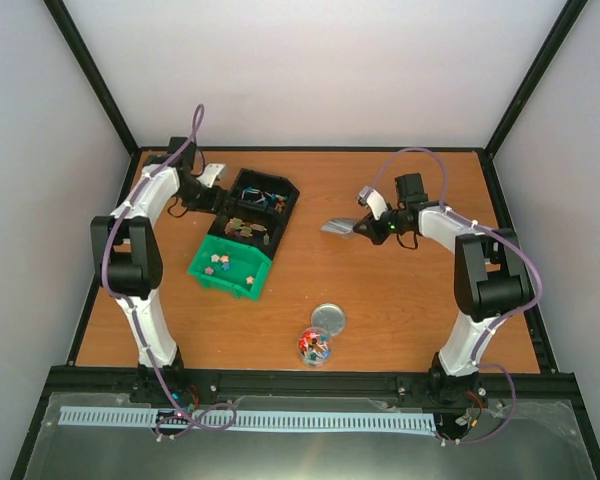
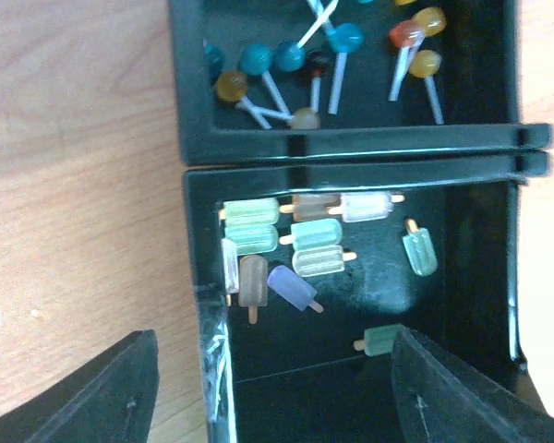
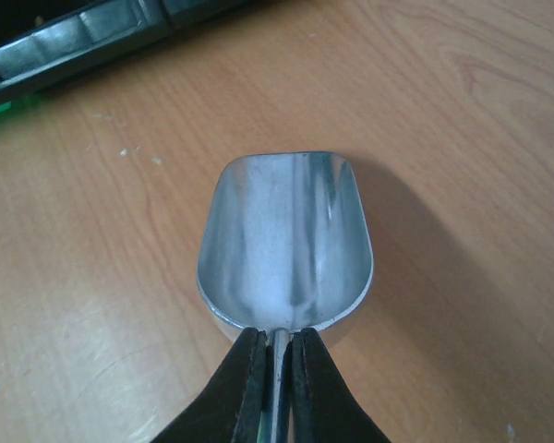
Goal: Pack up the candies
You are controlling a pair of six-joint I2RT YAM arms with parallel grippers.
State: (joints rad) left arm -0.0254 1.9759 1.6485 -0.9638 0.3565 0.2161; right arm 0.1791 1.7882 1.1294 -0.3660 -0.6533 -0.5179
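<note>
**Candy packing partly done: jar part-filled, lid off.**
At upper left, the left pincer (image 2: 275, 334) hung spread and empty over the black tray (image 2: 351, 143). Below it, star-shaped candies (image 1: 223, 262) lay unpacked in the green bin (image 1: 212, 272). At lower centre, the open jar (image 1: 315, 348) held some coloured pieces, with its silver lid (image 1: 328, 319) just beside it on the worktop (image 1: 400, 300). At centre right, the right pincer (image 3: 277, 351) pinched an empty scoop (image 3: 286, 240). Judged left to do: more scooping, then lidding.

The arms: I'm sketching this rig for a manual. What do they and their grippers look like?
Both the left arm and right arm have white tubular links, chunky black joint housings and a purple cable looping alongside. The fingers are plain matte black wedges.
</note>
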